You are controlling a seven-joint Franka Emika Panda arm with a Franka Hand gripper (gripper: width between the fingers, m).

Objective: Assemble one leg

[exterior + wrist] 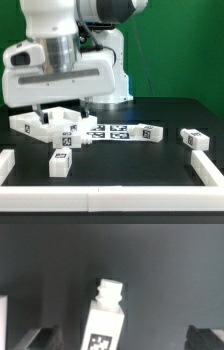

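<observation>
I am holding my pincer (128,333) spread wide; the leg (106,317) is lying on the table below its fingers (48,337), touching neither, its ridged peg end pointing away from the pincer.

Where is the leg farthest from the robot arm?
In the exterior view, that leg lies on the black table, at the far right, well right of the marker board.
</observation>
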